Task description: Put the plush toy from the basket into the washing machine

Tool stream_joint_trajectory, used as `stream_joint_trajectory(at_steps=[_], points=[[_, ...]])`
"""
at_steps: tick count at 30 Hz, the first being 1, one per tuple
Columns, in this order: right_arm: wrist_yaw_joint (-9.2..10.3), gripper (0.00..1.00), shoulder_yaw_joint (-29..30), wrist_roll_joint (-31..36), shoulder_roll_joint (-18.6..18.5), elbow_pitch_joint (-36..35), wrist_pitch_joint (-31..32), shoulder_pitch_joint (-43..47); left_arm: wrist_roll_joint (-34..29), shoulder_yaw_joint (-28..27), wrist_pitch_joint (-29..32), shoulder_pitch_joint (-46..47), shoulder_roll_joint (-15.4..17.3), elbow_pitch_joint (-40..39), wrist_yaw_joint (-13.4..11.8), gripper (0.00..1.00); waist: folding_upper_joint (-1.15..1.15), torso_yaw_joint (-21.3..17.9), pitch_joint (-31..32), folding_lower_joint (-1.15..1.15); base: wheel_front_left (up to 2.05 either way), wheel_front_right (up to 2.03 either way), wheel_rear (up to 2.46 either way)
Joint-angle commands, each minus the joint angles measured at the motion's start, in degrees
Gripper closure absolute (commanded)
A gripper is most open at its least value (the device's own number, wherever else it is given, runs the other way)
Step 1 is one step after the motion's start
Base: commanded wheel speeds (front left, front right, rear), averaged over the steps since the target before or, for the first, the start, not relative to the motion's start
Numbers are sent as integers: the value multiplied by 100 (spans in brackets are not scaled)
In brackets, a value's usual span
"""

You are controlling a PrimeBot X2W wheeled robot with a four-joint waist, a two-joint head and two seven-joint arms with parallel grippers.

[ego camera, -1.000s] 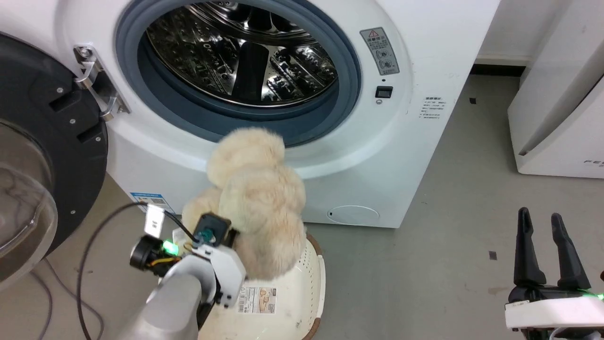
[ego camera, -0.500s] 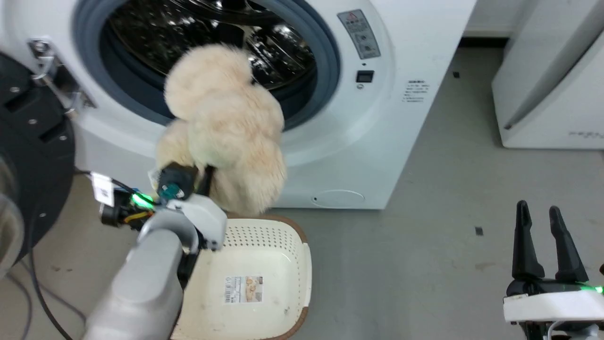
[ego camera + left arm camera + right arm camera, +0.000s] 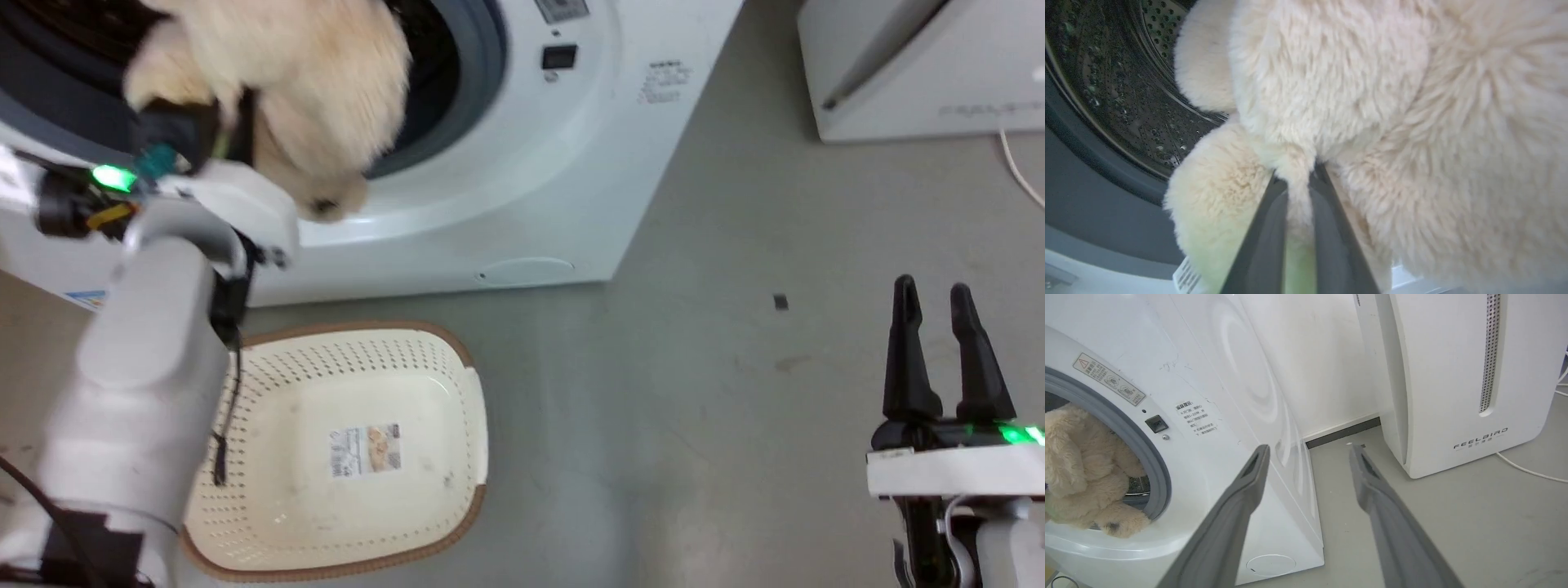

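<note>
The cream plush toy (image 3: 286,73) hangs at the washing machine's (image 3: 506,163) porthole, partly over the grey gasket, its lower end over the white front lip. My left gripper (image 3: 1300,175) is shut on a fold of its fur, with the steel drum (image 3: 1106,81) behind. From the right wrist view the plush toy (image 3: 1086,477) sits in the washing machine's (image 3: 1208,375) opening. The basket (image 3: 351,327) stands on the floor below, holding nothing, its label sticker showing. Far right, my right gripper (image 3: 931,290) stands open and holds nothing; its fingers (image 3: 1241,506) frame the floor.
A white FEELBIRD appliance (image 3: 1453,375) stands right of the washer, at the upper right of the head view (image 3: 922,65). A white cable (image 3: 1020,171) lies on the grey floor beside it. My pale left forearm (image 3: 139,376) overlaps the basket's left side.
The left arm has raised the plush toy out of the basket and up to the porthole. The head camera has shifted too, and the right gripper has stayed open.
</note>
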State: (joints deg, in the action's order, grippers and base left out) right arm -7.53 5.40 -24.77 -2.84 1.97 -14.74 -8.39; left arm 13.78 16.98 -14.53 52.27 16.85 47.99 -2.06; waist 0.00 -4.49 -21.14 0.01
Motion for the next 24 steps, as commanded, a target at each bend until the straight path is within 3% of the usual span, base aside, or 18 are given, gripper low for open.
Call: stream_joint_trajectory(at_steps=[1, 12, 24], points=[[4, 0, -32, -61, -4, -34, -26, -124, -4, -78, -47, 255, 108, 40, -1, 100, 0, -261, -336, -1, 0, 0, 0], [4, 0, -175, -317, -4, -106, -26, -586, -35, -386, -47, 1717, 684, 427, -13, 100, 0, -854, -1265, -1, 0, 0, 0], [4, 0, -327, -493, -4, -171, -26, -801, -174, -612, -47, 2718, 1101, 347, -270, 100, 0, -1250, -1901, -1, 0, 0, 0]])
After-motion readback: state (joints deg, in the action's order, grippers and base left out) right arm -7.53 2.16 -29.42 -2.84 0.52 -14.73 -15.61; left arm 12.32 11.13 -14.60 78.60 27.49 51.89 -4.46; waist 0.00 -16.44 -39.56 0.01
